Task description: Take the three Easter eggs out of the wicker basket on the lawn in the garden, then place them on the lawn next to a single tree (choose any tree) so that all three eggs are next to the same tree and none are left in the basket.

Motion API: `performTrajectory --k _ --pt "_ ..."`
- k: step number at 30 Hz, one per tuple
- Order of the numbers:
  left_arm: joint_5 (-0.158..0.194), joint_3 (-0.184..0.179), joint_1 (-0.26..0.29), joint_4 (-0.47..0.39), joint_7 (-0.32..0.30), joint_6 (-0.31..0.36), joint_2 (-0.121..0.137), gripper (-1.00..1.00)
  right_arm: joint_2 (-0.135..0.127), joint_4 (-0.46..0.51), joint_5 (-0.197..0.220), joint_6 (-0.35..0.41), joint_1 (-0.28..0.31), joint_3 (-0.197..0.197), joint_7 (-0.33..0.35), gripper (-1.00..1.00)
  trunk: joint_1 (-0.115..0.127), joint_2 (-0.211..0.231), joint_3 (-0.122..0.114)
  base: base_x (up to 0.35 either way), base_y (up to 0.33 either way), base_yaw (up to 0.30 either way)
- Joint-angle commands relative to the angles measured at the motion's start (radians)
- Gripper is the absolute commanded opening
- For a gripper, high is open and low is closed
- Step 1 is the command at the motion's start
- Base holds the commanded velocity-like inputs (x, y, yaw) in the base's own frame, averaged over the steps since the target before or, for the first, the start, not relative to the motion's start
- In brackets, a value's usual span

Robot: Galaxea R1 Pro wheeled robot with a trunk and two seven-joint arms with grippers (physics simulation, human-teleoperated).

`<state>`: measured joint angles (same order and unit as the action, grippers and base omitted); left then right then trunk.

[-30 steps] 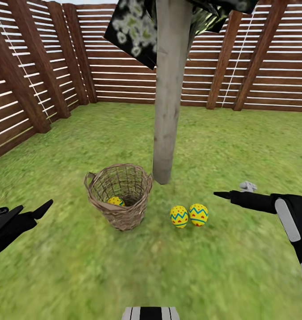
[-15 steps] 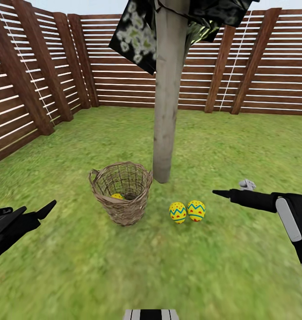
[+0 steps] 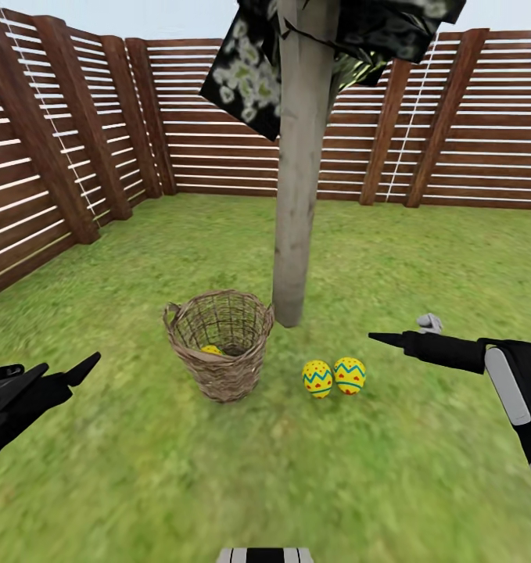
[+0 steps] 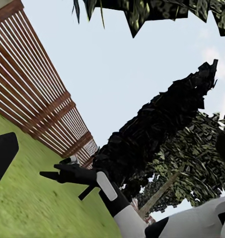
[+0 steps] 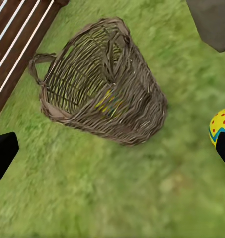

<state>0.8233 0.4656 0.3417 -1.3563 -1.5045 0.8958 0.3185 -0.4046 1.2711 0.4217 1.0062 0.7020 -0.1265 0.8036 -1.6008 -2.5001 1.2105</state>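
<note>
Plainly, with both the left gripper (image 3: 50, 374) and right gripper (image 3: 402, 335) open and empty, a careless reach for the last egg (image 3: 211, 350) risked tipping the wicker basket (image 3: 220, 344).

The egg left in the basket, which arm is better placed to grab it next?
Probably the right. The last egg sits inside the wicker basket, which is in view of the right gripper. The right gripper hangs to the right of the two eggs already on the lawn.
</note>
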Motion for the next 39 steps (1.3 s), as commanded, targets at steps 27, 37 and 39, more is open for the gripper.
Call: performTrajectory --k 27,37,39 --pt "-0.004 -0.055 0.019 -0.01 0.023 0.02 0.004 1.0 0.345 0.113 -0.03 0.003 0.004 0.291 -0.285 1.0 0.099 0.179 -0.085 0.0 0.0 0.0" --pt "-0.004 -0.052 0.019 -0.002 0.023 0.019 0.032 1.0 0.364 0.127 -0.023 0.003 0.007 0.294 -0.293 1.0 0.137 0.249 -0.116 0.0 0.0 0.0" --pt "-0.005 -0.052 0.019 -0.002 0.023 0.019 0.033 1.0 0.369 0.126 -0.024 0.003 0.007 0.294 -0.293 1.0 0.145 0.263 -0.123 0.0 0.0 0.0"
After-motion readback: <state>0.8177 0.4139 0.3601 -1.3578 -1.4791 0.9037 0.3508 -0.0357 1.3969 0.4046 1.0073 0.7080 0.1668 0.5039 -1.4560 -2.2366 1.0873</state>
